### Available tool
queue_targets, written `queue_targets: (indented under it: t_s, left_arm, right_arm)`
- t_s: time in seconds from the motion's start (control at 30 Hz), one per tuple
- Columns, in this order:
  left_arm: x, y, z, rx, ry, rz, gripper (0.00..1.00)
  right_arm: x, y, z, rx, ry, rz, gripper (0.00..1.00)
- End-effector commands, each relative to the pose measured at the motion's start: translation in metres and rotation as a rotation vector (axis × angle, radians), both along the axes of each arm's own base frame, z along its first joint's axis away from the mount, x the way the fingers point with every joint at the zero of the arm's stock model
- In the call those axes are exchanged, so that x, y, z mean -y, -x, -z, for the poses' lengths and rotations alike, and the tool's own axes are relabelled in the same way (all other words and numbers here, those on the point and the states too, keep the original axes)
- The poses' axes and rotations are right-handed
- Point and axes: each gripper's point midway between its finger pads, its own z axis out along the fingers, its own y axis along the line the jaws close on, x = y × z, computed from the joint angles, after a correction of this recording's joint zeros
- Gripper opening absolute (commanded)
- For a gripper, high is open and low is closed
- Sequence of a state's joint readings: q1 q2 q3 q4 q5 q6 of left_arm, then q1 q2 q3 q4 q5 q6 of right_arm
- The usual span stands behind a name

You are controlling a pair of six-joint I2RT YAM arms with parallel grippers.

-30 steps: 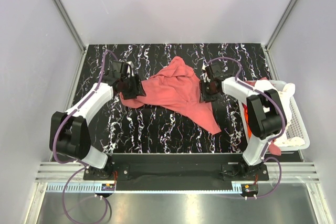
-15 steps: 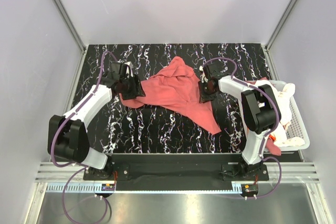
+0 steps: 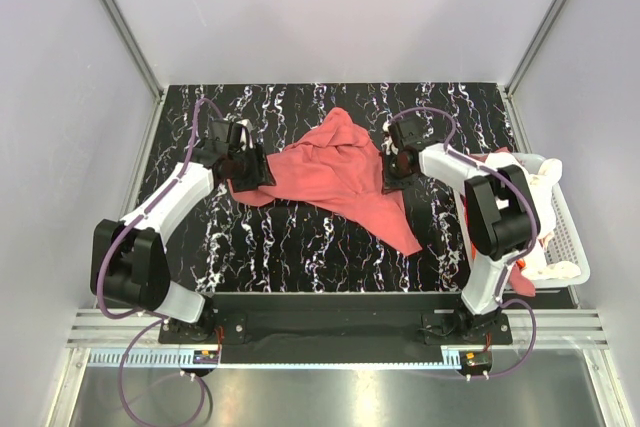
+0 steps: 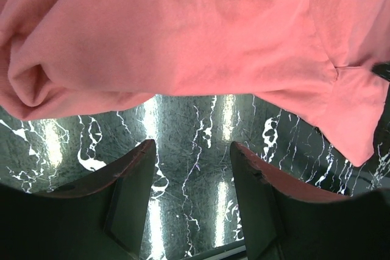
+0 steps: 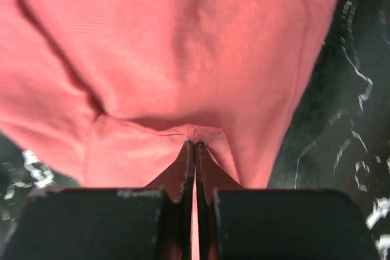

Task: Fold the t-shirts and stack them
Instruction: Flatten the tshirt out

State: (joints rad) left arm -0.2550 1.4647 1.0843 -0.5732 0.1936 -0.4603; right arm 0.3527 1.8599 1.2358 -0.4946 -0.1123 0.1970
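Observation:
A large salmon-pink t-shirt lies crumpled in the middle of the black marbled table. My right gripper is at its right edge, shut on a pinch of the pink cloth. My left gripper is at the shirt's left edge, open and empty, its fingers over bare table just short of the cloth's rolled hem. Other shirts, orange-red and cream, lie in the basket at the right.
A white slatted basket stands at the right edge of the table, holding cream and orange-red cloth. Grey walls close in the table at the back and both sides.
The right arm's elbow has shifted a little; its gripper stays at the shirt's right edge. The left gripper and the shirt have barely moved.

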Motion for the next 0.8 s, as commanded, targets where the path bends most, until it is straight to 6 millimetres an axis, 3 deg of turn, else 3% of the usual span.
queue_targets:
  t_s: [0.0,0.03,0.27,0.37,0.4,0.47,0.5,0.7,0.77]
  left_arm:
    - [-0.005,-0.009,-0.014,0.078,-0.015,-0.017,0.57]
    - [-0.004,-0.009,-0.014,0.075,-0.015,-0.019,0.57]
    - [-0.009,-0.010,-0.011,0.070,-0.036,-0.034,0.57]
    - [-0.010,-0.008,-0.009,0.064,-0.044,-0.037,0.57]
    - [-0.012,-0.007,-0.009,0.063,-0.050,-0.038,0.57]
    - [-0.013,-0.007,-0.009,0.064,-0.056,-0.041,0.57]
    - [-0.013,-0.007,-0.010,0.066,-0.057,-0.043,0.57]
    - [-0.012,-0.003,-0.011,0.065,-0.043,-0.038,0.58]
    - [-0.011,0.000,-0.010,0.058,-0.037,-0.031,0.58]
  right_arm:
    - [-0.009,-0.002,-0.048,0.091,-0.061,0.087,0.00]
    - [-0.019,0.004,-0.058,0.111,-0.073,0.075,0.00]
    - [-0.052,0.055,-0.079,0.120,-0.130,0.105,0.00]
    - [-0.065,0.082,-0.074,0.101,-0.154,0.089,0.00]
    - [-0.077,0.101,-0.067,0.080,-0.163,0.057,0.00]
    - [-0.089,0.120,-0.065,0.084,-0.165,0.032,0.00]
    - [-0.103,0.141,-0.059,0.063,-0.176,-0.009,0.00]
    - [-0.126,0.194,-0.032,0.009,-0.126,-0.042,0.03]
    - [-0.136,0.211,-0.033,0.003,-0.135,-0.053,0.08]
